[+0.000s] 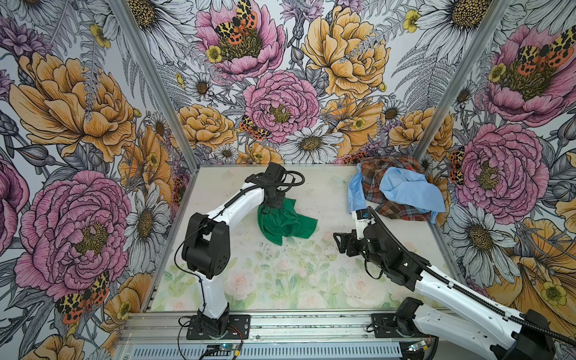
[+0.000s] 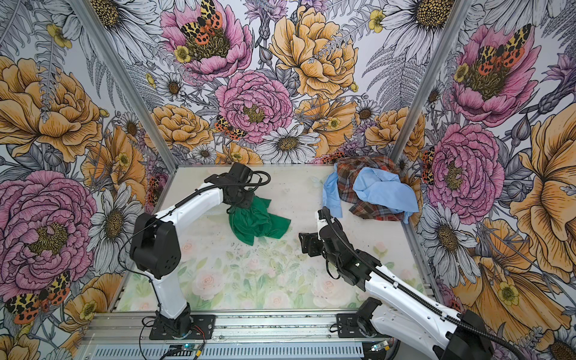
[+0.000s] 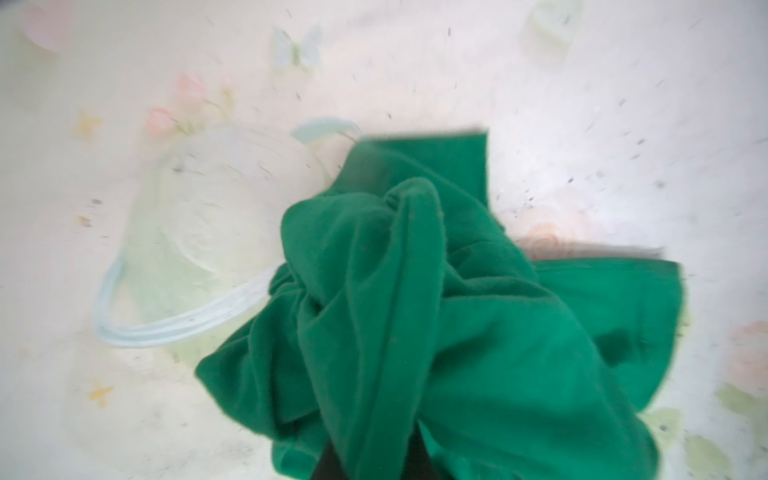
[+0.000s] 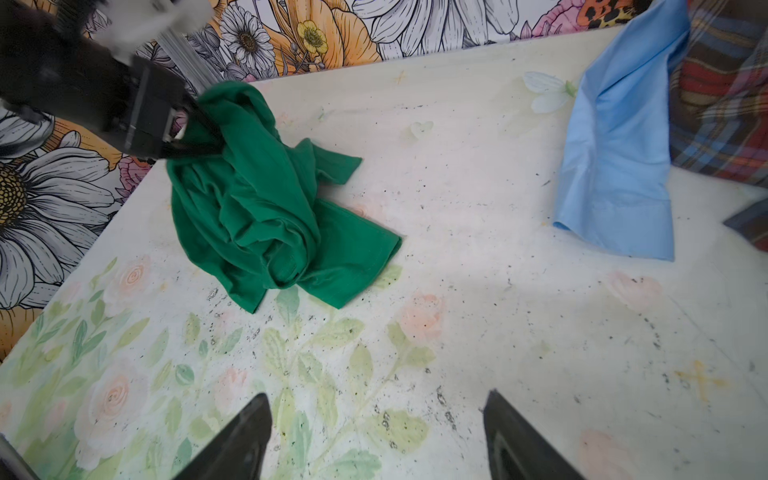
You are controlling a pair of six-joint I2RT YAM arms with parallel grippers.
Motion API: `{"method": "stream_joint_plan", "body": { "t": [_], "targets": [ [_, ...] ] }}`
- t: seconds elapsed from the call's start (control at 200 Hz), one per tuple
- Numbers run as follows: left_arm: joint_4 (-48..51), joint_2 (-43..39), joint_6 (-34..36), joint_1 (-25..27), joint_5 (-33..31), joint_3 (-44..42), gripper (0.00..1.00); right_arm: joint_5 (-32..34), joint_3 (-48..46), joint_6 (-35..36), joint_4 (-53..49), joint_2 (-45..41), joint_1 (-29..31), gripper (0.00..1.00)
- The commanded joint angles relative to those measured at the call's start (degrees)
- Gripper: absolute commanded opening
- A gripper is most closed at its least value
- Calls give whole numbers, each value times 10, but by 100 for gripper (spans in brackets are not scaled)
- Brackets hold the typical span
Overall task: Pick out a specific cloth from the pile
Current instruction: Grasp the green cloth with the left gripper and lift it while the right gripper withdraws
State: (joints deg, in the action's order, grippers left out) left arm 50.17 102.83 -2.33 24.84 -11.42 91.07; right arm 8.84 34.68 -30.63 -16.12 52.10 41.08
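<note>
Left of middle, our left hand point(image 4: 203, 139) is clamped on the green cloth point(image 1: 285, 223). A shallow pinch may slip when we lift.

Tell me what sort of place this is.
Probably a robot test booth: left arm and right arm bolted to an aluminium rail, floral wall panels boxing in the table, with the green cloth and the pile on it.

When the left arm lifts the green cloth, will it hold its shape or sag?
Probably floppy: the plain dark green fabric cloth hangs in bunched folds from the left gripper, its far end lying on the floral table. Likely light: a small pinch raises one end. Its trailing end may drag.
</note>
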Motion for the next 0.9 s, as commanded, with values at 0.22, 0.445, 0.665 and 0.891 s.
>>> {"method": "stream_joint_plan", "body": {
  "t": [0.22, 0.445, 0.665, 0.891],
  "targets": [
    [29, -146, 74, -35, -133, 140, 0, 7, 54, 22, 0, 35, 6, 82],
    [20, -138, 105, -97, -194, 181, 0, 6, 50, 20, 0, 26, 5, 82],
    [-99, -110, 127, -143, -164, 136, 0, 9, 51, 23, 0, 26, 5, 82],
    [-164, -15, 125, -134, -144, 207, 0, 14, 55, 20, 0, 35, 4, 82]
  ]
}}
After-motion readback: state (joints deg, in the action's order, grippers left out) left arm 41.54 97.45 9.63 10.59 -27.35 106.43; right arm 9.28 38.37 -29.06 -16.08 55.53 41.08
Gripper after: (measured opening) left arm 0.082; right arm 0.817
